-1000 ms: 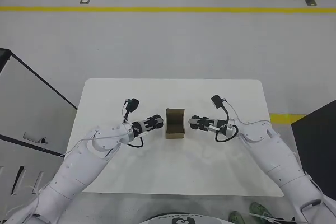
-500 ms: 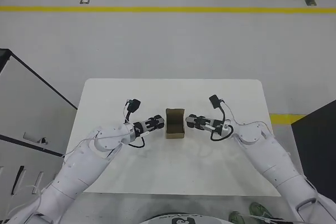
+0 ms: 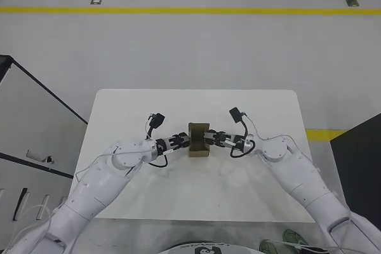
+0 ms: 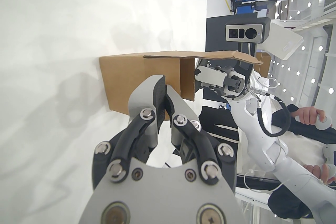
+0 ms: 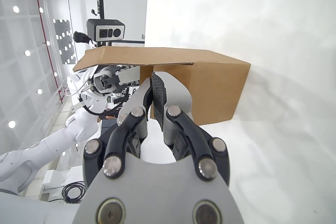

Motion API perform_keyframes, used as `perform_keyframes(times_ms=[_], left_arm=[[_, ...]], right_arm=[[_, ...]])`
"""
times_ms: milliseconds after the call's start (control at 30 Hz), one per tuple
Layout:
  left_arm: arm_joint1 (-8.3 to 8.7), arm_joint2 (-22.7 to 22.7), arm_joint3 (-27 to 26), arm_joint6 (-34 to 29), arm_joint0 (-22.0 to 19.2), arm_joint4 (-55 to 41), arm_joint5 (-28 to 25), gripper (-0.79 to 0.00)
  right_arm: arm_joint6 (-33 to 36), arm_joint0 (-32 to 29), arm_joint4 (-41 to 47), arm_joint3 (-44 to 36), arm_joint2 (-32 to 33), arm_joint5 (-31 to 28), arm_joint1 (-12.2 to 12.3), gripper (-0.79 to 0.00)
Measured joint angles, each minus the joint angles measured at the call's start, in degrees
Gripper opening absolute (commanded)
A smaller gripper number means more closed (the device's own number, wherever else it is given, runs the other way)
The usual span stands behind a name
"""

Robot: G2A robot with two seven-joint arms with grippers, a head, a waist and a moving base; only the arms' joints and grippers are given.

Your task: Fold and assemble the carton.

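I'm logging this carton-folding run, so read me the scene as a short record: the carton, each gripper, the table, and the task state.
carton: brown cardboard carton at mid-table, partly folded, one flap jutting past its edge
left gripper: left gripper shut, holding nothing, tip at one side of the carton
right gripper: right gripper shut, holding nothing, tip at the opposite side
contact: cannot tell whether either tip presses the cardboard
table: white table bearing the carton
task state: carton not yet assembled
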Motion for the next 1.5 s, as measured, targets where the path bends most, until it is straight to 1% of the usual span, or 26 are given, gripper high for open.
perform_keyframes(times_ms=[200,367,533,767,1133,1500], left_arm=[[-0.58,0.6,1.0,-0.3,-0.9,0.6,-0.4,-0.785],[-0.84,0.1,1.9,-1.0,-1.5,0.4,-1.0,-0.785],[-0.90,-0.9,1.6,-2.3,-1.3,-0.6,-2.5,-0.785],[-1.18,-1.1,1.7,-4.1,-1.3,-1.2,-4.0,-0.785],[-2.52,1.6,3.6,-3.2,-3.1,2.2,-2.1,-0.785],[-3.12,1.3,5.6,-3.7,-3.9,2.6,-2.4,-0.785]], right_arm=[[-0.8,1.3,-0.9,1.2,-1.4,0.8,-0.9,-0.785],[-1.6,2.3,-2.1,2.1,-2.3,1.8,-1.6,-0.785],[-2.0,2.9,-2.7,2.7,-2.7,2.1,-2.2,-0.785],[-2.1,3.4,-3.1,3.0,-3.0,2.5,-2.7,-0.785],[-1.7,3.8,-4.2,3.4,-2.6,3.3,-3.3,-0.785],[-2.3,3.5,-5.3,2.5,-1.8,3.3,-3.5,-0.785]])
